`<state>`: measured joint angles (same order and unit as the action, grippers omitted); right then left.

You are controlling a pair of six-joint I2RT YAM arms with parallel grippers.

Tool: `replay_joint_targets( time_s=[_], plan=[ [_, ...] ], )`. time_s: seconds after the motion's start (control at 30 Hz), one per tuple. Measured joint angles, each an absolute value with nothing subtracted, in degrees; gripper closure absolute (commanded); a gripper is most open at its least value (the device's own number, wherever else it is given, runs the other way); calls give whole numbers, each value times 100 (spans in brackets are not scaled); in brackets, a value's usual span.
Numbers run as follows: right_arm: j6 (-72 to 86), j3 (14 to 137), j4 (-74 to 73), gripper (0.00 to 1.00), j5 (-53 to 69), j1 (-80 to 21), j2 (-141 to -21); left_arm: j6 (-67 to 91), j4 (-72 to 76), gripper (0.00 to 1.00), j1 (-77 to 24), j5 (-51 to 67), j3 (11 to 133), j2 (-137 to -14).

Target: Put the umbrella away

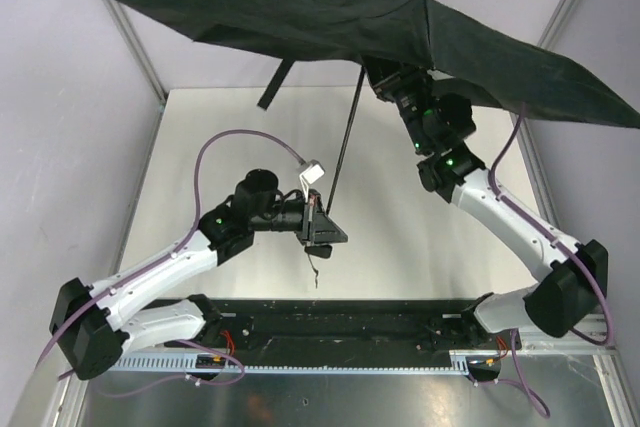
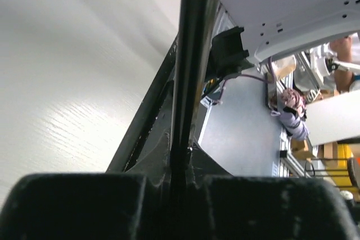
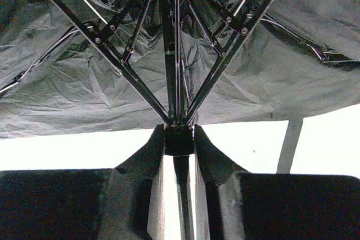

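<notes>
**Open umbrella held between both arms over the table**

From above, the fingers of the right gripper are hidden under the black canopy, and the right tip of the canopy is cut off by the edge of the picture. The handle end of the umbrella sticks out just below the left gripper. In the left wrist view the shaft is close and blurred, and the canopy does not show there.

The umbrella is open and stands above the white table, with the canopy on the far side and the thin shaft coming down toward the near left. A strap hangs from the canopy, and a thin cord hangs below the left gripper.

The left gripper is closed on the lower shaft, with one pad on each side. The right gripper is nearly closed; its fingertips press on the black block where the ribs meet on the shaft
</notes>
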<state>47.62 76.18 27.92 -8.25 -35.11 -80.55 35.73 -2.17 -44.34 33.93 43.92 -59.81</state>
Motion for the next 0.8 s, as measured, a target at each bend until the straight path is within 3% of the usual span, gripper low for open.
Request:
replay_joint_targets(
  time_s=[0.17, 0.37, 0.8],
  plan=[
    [4873, 6635, 3328, 100, -1144, -3542, -7540, 3361, -416, 100, -4379, 3789, 4565, -6193],
    [5247, 5802, 3214, 100, -224, -4407, -7544, 4244, 296, 100, -3986, 3299, 4995, -6305],
    [5437, 5588, 3210, 100, 340, -4287, -7382, 4567, 685, 100, -4069, 3201, 4790, -6230]
  ],
)
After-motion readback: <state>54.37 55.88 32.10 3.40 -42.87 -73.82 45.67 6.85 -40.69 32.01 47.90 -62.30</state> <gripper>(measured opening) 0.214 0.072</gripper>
